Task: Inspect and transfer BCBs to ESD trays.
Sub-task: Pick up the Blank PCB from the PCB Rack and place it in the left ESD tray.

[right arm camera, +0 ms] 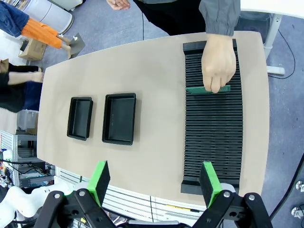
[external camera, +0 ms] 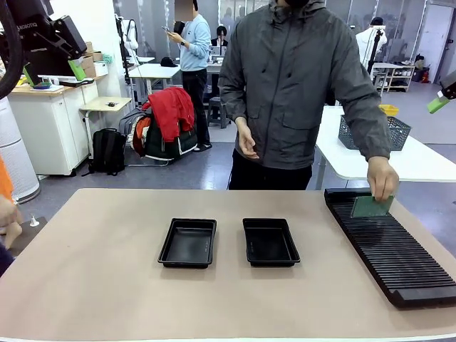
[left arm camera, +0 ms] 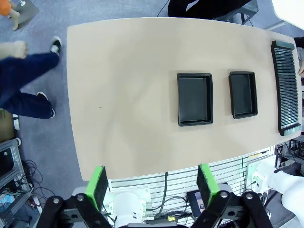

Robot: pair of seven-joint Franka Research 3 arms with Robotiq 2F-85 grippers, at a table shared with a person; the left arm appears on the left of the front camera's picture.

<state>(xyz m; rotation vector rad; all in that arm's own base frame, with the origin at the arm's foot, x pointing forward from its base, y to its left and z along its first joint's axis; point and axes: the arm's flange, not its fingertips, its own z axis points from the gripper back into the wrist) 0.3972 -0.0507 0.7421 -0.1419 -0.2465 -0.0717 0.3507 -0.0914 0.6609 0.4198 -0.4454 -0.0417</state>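
Note:
Two empty black ESD trays lie side by side at the middle of the tan table. At the far right, the person's hand holds one green BCB upright on the black slotted rack. From above, the right wrist view shows that BCB edge-on under the hand, with the trays to the left. My left gripper hangs high at the upper left, open and empty. High above the table, my right gripper is open and empty; one pad peeks in at the right edge.
The rack runs along the table's right side. Behind the person a white table carries a grey mesh basket. Another person's arm and legs are at the table's left end.

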